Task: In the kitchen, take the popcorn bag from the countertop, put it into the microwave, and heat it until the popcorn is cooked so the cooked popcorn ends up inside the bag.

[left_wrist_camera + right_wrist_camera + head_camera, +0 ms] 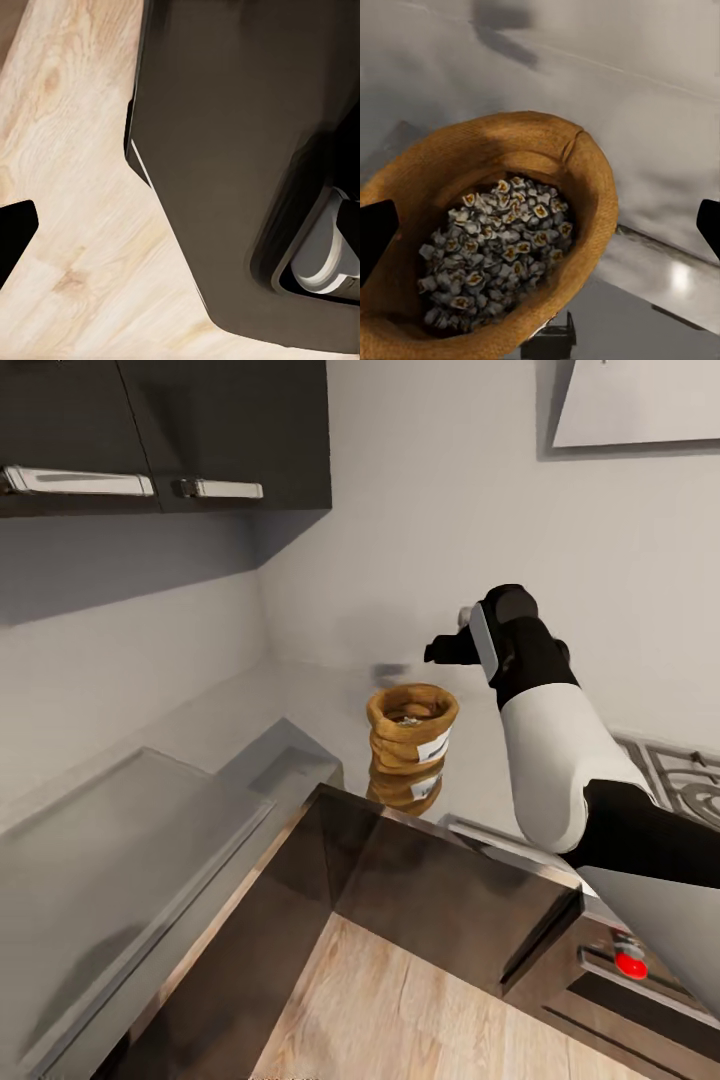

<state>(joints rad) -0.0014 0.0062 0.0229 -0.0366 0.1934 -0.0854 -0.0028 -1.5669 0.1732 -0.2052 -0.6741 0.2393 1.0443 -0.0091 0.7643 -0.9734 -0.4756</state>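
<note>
Bag (411, 746) stands upright on worktop (310, 705), below and beside right gripper (440, 651); fingers spread, tips cropped.

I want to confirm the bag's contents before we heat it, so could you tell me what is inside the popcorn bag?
The popcorn bag stands open on the countertop, filled with small pale, brown-centred kernels. Anything beneath that top layer is covered, as is the bag's bottom.

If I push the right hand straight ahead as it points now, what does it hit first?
Probably the popcorn bag: the right wrist view looks straight into its open mouth, the hand's fingers spread to either side. Depth is unclear, so the rim or the kernels could come first.
</note>
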